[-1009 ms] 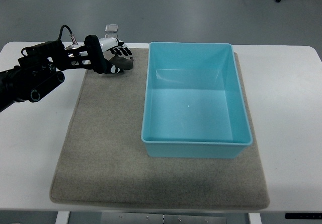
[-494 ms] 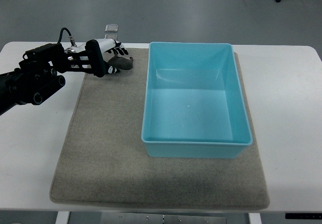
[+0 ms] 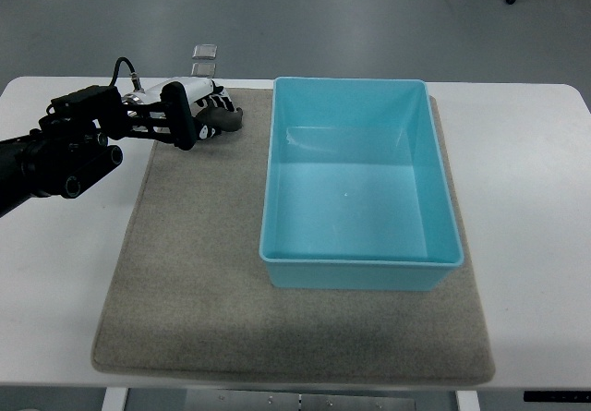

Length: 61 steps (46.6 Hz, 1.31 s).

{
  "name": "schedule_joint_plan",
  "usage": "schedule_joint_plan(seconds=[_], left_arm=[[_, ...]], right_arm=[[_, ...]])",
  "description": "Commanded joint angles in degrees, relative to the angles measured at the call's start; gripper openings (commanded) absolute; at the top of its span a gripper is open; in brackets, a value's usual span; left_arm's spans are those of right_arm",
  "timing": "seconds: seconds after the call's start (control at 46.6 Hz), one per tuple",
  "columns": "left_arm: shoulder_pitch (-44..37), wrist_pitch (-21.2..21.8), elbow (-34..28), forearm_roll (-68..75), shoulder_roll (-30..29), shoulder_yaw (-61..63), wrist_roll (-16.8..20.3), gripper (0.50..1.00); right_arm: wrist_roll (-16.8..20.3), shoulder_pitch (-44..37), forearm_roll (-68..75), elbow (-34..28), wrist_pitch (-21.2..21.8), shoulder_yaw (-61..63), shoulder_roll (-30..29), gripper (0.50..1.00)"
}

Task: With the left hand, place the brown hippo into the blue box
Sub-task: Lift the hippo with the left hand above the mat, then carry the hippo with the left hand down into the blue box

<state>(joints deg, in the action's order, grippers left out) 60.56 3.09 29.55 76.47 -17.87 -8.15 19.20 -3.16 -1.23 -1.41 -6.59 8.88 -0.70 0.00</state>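
Looking from the far left of the beige mat [image 3: 231, 282]: the left arm comes in over the white table [image 3: 55, 272], and the left hand [image 3: 199, 114] sits right at the mat's back-left corner. Compared with a second ago the hand has slid a little to the front, and the dark lump under it went along — so my read is the fingers [image 3: 218, 115] are now curled down over the brown hippo [image 3: 229, 117] rather than just hovering. It's small and mostly covered, so I can't swear the grip is solid, but the fingers look closed around it, not spread. The hippo is at that same back-left corner of the mat, just beside the hand's fingertips and apparently low on the mat — I can't tell whether it's lifted yet.

If the grasp holds, next up is a lift and a carry to the right.

Just behind the mat's back-left corner there's a small clear thing [image 3: 204, 51] on the floor side, out of the way. Moving right, the blue box [image 3: 360, 268] takes up the mat's right half, open and empty. Its left wall stands between the hippo and the inside, so the hand will need to clear that rim first. No right arm anywhere in view.
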Motion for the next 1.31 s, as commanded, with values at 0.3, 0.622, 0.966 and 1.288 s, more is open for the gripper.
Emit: schedule_joint_plan(seconds=[0.3,0.622,0.966,1.288], left_arm=[[0.44,0.07,-0.72,-0.70,0.64,0.24,-0.04,0.500],[6.32,3.94,-0.63,-2.02,-0.76,-1.08,-0.04,0.500],[13.36,2.71,8.67,-7.03,-0.94,-0.64,1.36,0.500],[12.92,-3.26,24.59,-6.16,-0.85,0.07,1.63,0.500]], right_arm=[[0.00,0.00,0.00,0.00,0.00,0.00,0.00,0.936],[0.00,0.00,0.00,0.00,0.00,0.00,0.00,0.936],[0.00,0.00,0.00,0.00,0.00,0.00,0.00,0.936],[0.00,0.00,0.00,0.00,0.00,0.00,0.00,0.936]])
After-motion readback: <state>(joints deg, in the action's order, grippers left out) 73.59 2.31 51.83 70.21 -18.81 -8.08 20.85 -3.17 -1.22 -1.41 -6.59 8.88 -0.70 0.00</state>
